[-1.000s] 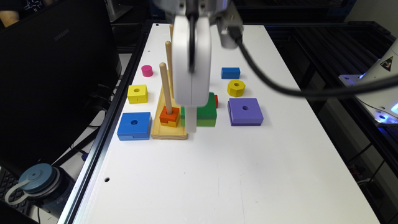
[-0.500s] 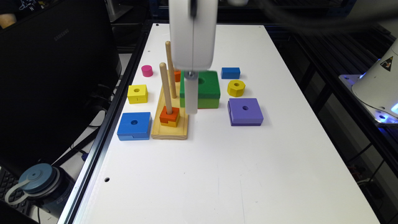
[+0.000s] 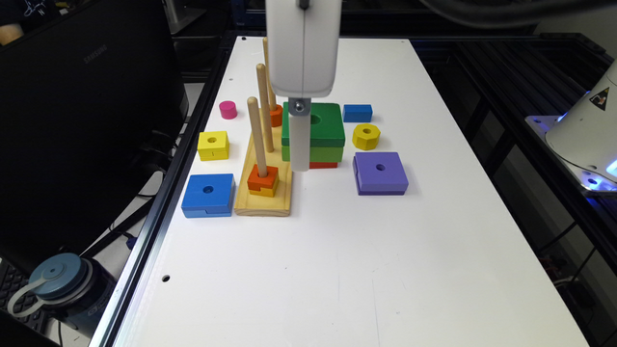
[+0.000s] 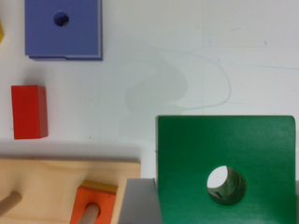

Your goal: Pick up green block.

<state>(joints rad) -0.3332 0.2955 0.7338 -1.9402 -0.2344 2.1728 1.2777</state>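
**Operator:** Where does my pick stand?

**Spotter:** You have it in hand, I'd say. The pincer is clamped on the green block. In the wrist view one grey finger lies flat against the block's side, on the edge that faces the wooden peg board. A sliver of grey at the opposite side looks like the other finger.

**Operator:** Is it off the bench yet?

**Spotter:** I judge so, but only a little. In the wrist view your block looms far larger than the purple block, which should be about its equal, so it sits close to the camera. The red block lies flat on the bench, apart from your load. In the exterior view it peeks out from under the green block's near edge. I can't read the exact gap beneath.

**Operator:** So what does the next move call for?

**Spotter:** A straight rise with the grip kept firm. The pegs stand just beside your block on the exterior view's left, and they reach higher than it does now. Any drift that way could knock them, so go up, not across. The block looks level. Lift slowly, so that it doesn't tip between the fingers.
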